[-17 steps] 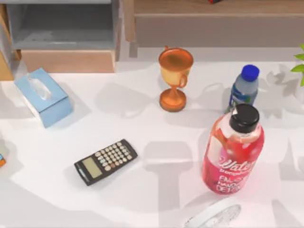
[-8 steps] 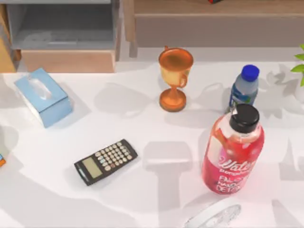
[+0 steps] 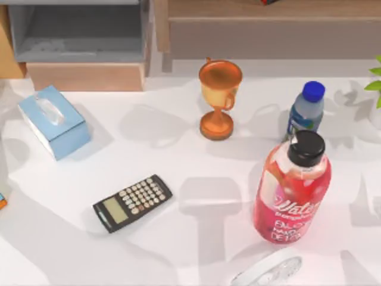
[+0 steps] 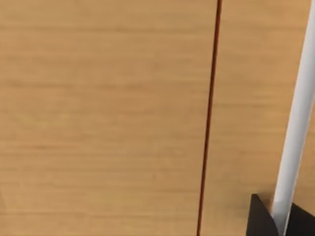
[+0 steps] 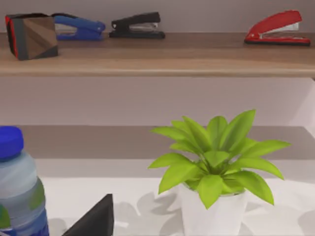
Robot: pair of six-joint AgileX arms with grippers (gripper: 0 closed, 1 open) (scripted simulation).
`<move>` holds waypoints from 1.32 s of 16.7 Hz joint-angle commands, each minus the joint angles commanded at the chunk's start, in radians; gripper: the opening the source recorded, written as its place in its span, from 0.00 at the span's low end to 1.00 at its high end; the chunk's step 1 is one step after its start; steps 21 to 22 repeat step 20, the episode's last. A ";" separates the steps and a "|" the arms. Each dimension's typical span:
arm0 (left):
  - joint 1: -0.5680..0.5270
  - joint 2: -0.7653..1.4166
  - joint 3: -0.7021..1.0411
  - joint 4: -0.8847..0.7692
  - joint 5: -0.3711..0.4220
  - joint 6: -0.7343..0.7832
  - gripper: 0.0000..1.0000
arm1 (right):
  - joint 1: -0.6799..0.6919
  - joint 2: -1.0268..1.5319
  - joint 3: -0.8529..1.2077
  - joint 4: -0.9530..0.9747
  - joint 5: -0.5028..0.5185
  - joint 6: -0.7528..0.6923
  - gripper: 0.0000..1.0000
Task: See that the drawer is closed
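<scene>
Drawer pulled open, tissue box near

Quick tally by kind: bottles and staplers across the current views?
Bottles: 2, the red bottle and the blue-capped water bottle.
Staplers: 3, the blue stapler, the black stapler and the red stapler.
Total: 5.

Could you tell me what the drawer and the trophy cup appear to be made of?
The drawer looks like light tan wood at its front panel, matte with faint grain, around flat grey inner walls, perhaps painted board. The trophy cup looks like polished copper-toned metal, judging by its glossy orange highlights.
</scene>
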 joint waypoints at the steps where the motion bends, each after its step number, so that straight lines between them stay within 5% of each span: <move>1: 0.000 0.000 0.000 0.000 0.000 0.000 0.00 | 0.000 0.000 0.000 0.000 0.000 0.000 1.00; 14: 0.000 0.000 0.000 0.000 0.000 0.000 0.98 | 0.000 0.000 0.000 0.000 0.000 0.000 1.00; 22: 0.000 0.000 0.000 0.000 0.000 0.000 1.00 | 0.000 0.000 0.000 0.000 0.000 0.000 1.00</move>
